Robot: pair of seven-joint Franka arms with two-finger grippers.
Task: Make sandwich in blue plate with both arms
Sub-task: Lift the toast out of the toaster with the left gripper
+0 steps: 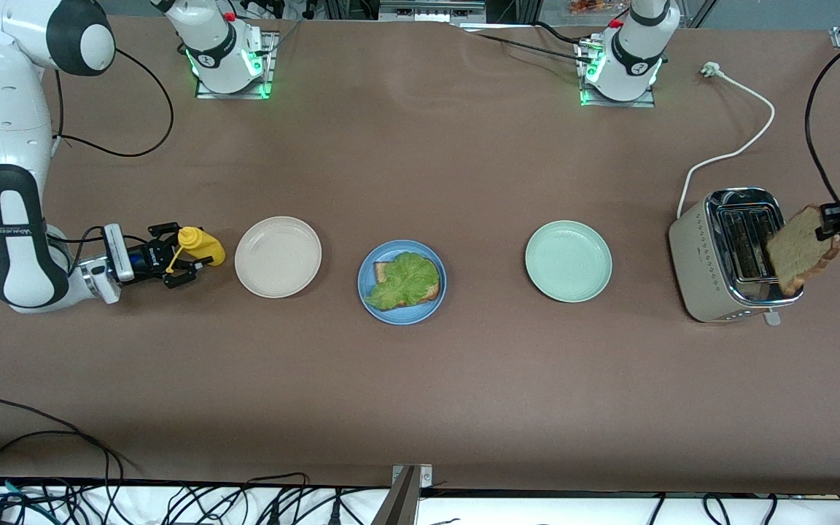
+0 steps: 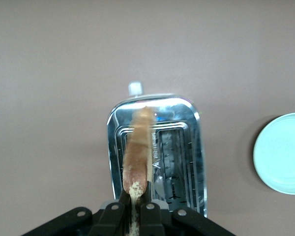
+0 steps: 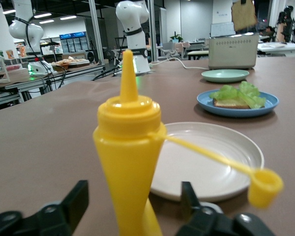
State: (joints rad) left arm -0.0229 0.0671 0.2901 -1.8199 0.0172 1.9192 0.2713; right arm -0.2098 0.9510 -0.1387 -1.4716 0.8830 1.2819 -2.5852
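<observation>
Front view showed the left gripper (image 1: 832,222) clamped tight on a slice of toasted bread (image 1: 799,251), held on edge above the toaster (image 1: 726,255) at the left arm's end of the table. The blue plate (image 1: 402,306) sat mid-table between the beige plate (image 1: 278,257) and the pale green plate (image 1: 568,261), carrying a bottom slice (image 1: 383,271) topped with lettuce (image 1: 405,281). The right gripper (image 1: 179,264) lay low at the right arm's end, fingers spread on either side of the upright yellow squeeze bottle (image 1: 201,246), gripping nothing. The step in hand looked like fetching the top slice. Next, that slice would need carrying over the green plate to the blue one, turned flat, and set squarely on the lettuce.
</observation>
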